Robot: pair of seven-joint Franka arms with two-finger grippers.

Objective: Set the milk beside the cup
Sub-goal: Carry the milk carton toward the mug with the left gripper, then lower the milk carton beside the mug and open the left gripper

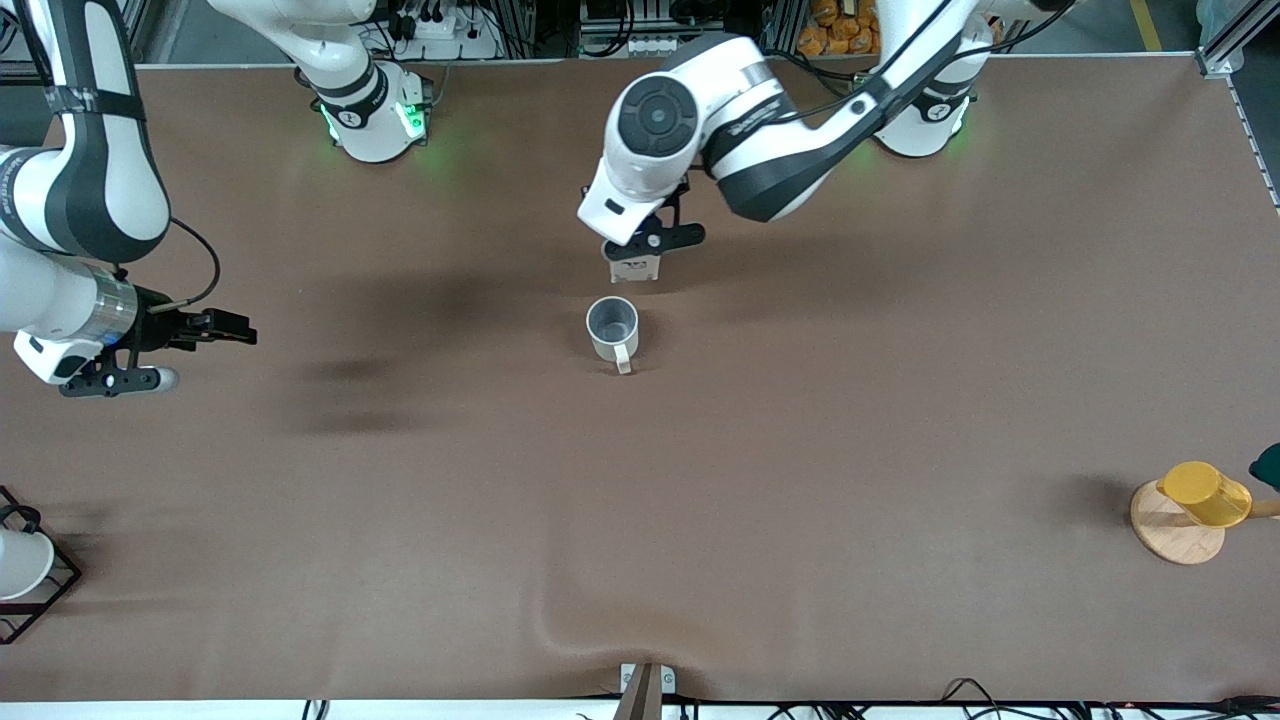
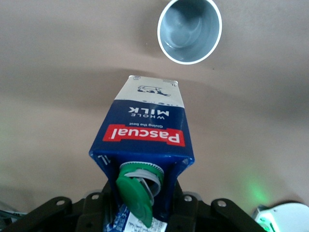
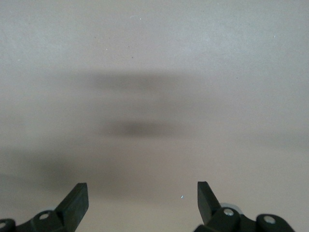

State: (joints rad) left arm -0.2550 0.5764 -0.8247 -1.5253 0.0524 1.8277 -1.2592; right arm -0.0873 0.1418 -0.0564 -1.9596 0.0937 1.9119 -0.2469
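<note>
The left pincer (image 1: pixel 634 262) pinches the milk (image 2: pixel 145 140) near its capped top, the carton just beside the cup (image 1: pixel 612 328), farther from the front camera. The right pincer (image 3: pixel 142 198) waits spread over bare bench (image 1: pixel 800 450) toward the right arm's end

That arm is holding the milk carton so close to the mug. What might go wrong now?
1. The left gripper grips the milk only near its capped top, so it might tilt or tip when released.
2. The cup stands just in front, nearer the camera, so a drift that way may knock it.

The right gripper waits open, elsewhere.
</note>
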